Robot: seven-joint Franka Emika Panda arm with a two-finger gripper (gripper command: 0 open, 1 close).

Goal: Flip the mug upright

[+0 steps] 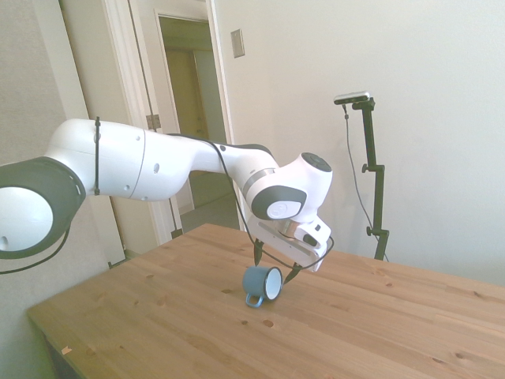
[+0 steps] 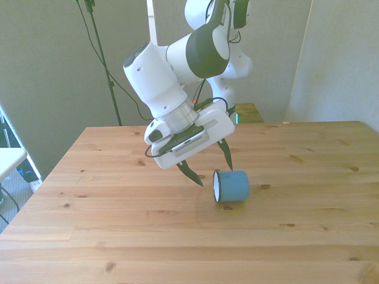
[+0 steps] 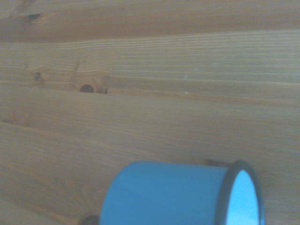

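The mug (image 2: 231,186) lies on its side on the bench (image 2: 118,236), its mouth toward the front view's left. The tilted tool (image 2: 214,167) hangs just above it, fingers apart, holding nothing.

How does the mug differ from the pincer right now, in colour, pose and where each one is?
The mug is light blue with a white inside; the pincer has a white body and dark fingers. The mug lies on its side on the table; the pincer hangs tilted above the wood. The mug's mouth faces the front view's left; the pincer's open fingers point down beside that rim. Neither touches the other.
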